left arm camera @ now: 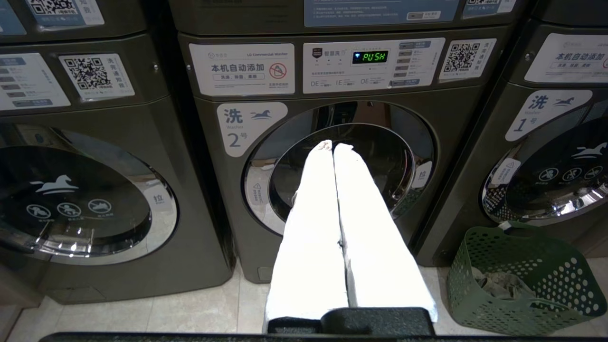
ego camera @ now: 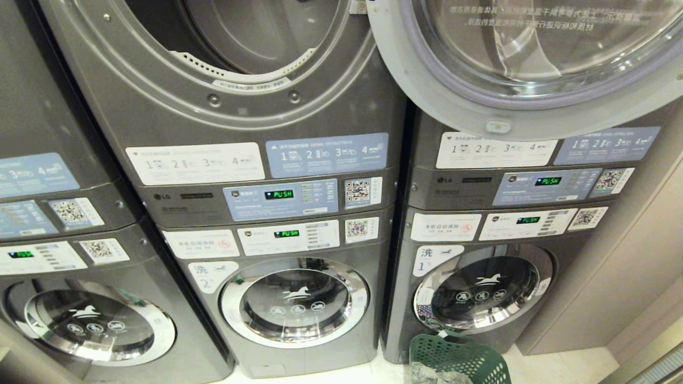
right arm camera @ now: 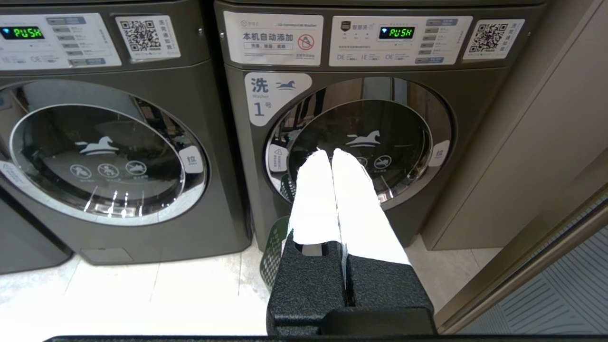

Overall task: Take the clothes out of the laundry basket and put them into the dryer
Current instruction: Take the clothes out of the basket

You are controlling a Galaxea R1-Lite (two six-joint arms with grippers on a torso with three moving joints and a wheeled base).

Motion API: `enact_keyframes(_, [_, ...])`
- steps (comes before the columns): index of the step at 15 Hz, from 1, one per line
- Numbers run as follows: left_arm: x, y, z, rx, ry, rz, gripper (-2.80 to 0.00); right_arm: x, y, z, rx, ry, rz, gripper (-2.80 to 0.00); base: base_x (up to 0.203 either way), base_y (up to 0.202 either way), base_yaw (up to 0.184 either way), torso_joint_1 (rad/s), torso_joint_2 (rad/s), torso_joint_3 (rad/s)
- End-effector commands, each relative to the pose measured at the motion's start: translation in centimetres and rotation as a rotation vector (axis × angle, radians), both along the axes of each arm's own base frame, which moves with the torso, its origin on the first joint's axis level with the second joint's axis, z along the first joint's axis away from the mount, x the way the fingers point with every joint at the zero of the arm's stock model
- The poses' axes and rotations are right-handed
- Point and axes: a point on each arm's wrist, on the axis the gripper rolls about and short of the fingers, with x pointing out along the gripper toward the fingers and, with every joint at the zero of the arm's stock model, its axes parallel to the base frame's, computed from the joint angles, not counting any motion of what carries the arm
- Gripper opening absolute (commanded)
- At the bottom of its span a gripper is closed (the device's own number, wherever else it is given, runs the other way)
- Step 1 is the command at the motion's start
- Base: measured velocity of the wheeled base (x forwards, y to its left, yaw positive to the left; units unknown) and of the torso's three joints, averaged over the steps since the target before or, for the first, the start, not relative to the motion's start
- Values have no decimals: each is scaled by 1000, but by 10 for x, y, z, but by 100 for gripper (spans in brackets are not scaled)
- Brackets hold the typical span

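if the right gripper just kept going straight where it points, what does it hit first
Probably the round washer door on the stack marked 1: the shut right gripper points at its glass, and nothing shows between them, though depth is unclear.

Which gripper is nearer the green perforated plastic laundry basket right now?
Right. The right gripper, shut, faces washer 1, well above the green perforated plastic laundry basket; the left gripper, shut, faces washer 2 with the basket off to its side.

Dryer mouth: stood open before me, nothing blocking it.
Swung door: hung over the neighbouring stack, crowding my right side.
Laundry basket: on the floor below, its top seemingly unobstructed.
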Motion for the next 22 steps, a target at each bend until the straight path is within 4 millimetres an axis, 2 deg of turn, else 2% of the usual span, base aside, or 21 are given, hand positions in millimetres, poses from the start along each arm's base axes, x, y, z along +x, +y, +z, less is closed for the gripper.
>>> enact_keyframes(1, [0,0,0,0,0,2,-280,0,0,0,-1,2,1,-280,0,0,0,-49,83,52])
enact_keyframes(22, [0,0,0,0,0,0,-280,0,0,0,0,2,1,-280,0,0,0,-62,134,69])
